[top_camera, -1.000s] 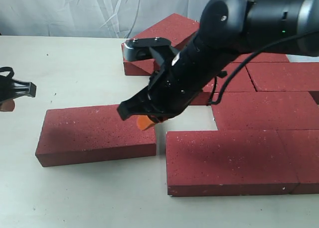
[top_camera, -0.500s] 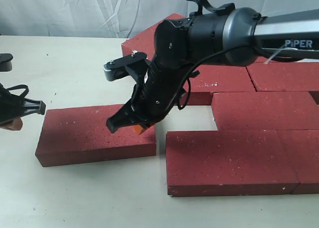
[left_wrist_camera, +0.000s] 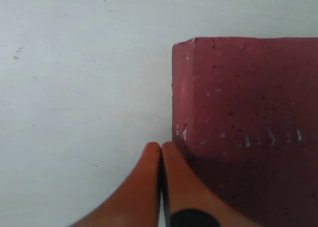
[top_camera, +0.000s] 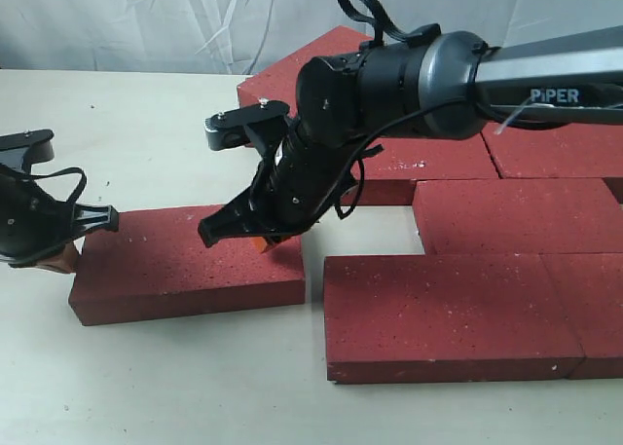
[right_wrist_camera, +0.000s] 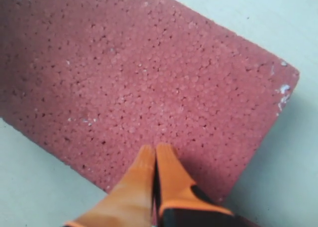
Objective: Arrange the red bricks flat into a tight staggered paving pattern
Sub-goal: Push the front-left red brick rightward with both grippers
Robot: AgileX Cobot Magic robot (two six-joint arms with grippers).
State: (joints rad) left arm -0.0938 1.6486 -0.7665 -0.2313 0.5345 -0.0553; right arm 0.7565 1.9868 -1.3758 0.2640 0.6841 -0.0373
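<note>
A loose red brick [top_camera: 185,260] lies flat on the table, left of the laid red bricks [top_camera: 506,270]. A narrow gap separates it from the nearest paved brick [top_camera: 448,314]. My right gripper [top_camera: 263,241] is shut, orange tips resting over the loose brick's right top end [right_wrist_camera: 149,93]; the gripper [right_wrist_camera: 155,148] holds nothing. My left gripper [top_camera: 66,260] is shut too, at the brick's left end. In the left wrist view its tips [left_wrist_camera: 161,146] sit beside the brick's end face [left_wrist_camera: 238,122], touching or nearly so.
Several more red bricks [top_camera: 331,60] lie behind the right arm, one raised on others. A pale tabletop [top_camera: 146,114] spreads left and front. A white curtain [top_camera: 146,17] closes the back. The black right arm [top_camera: 419,75] crosses over the paved bricks.
The left gripper has come in rightward to the loose brick's left end. The right gripper has shifted left and lower over that brick's right end. The brick itself has not visibly moved.
</note>
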